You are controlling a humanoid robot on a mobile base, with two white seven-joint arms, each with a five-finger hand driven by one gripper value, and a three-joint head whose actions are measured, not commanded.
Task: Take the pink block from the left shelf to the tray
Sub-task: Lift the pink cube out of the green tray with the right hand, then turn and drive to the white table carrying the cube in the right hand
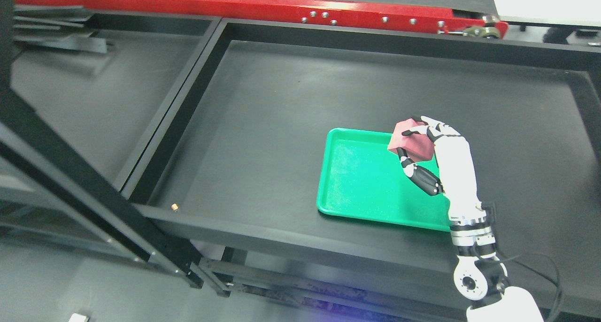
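Tray [366,181] on shelf [281,106] — another shelf [80,101] to its left.

A black shelf [281,125] with a raised black rim on all sides carries the things. Its surface is flat, matte and dark. A green tray [366,181] lies flat on it, toward the front right part, its near edge close to the shelf's front rim and its bottom bare where it shows. A small tan object [174,207] sits at the front left corner, against the front rim; too small to identify. To the left, a second black shelf [84,106] adjoins, divided off by the shared rim.
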